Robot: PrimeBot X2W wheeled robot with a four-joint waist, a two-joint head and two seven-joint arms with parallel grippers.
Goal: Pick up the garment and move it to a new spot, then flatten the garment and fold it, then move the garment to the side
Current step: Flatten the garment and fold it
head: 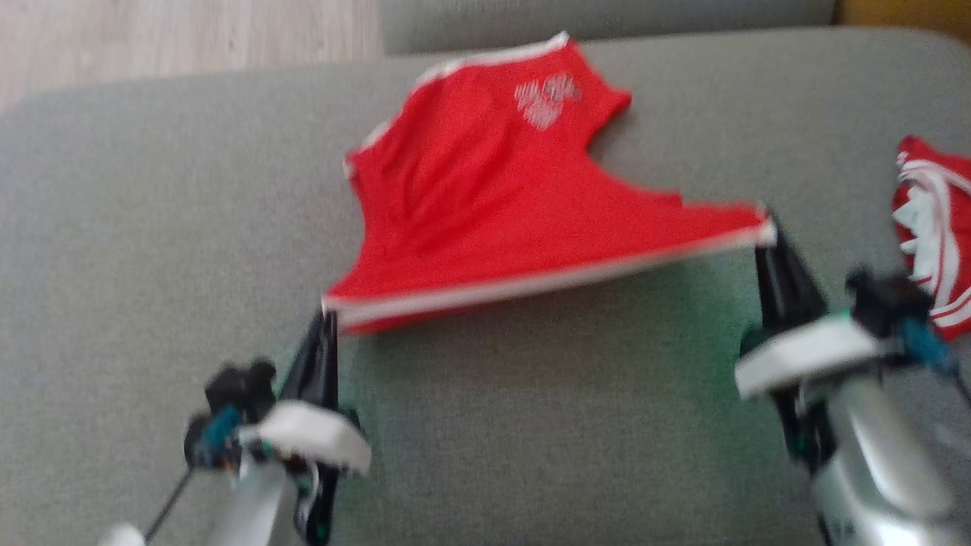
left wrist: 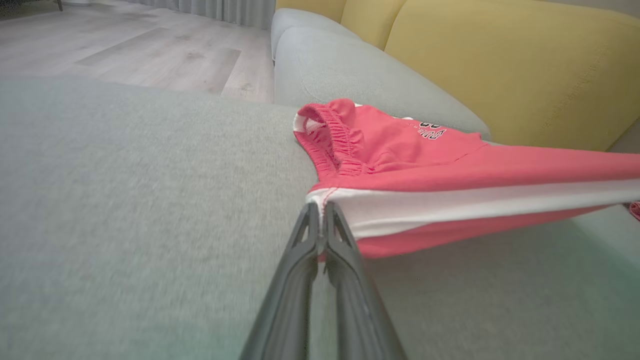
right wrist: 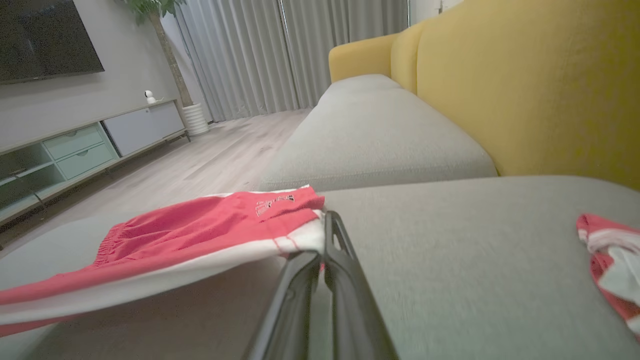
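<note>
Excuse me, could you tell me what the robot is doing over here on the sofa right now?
The robot is holding red fabric shorts with white trim by two corners. The left gripper and the right gripper are each shut on one end of the white-striped edge, which is stretched taut above the grey sofa cushion. The far waistband end seems to rest on the cushion. A crumpled red-and-white garment lies to the robot's right. Folding is not yet done.

A home living room: sofa (right wrist: 525, 90), television (right wrist: 45, 37), curtains (right wrist: 280, 55), wooden floor (left wrist: 125, 50).
</note>
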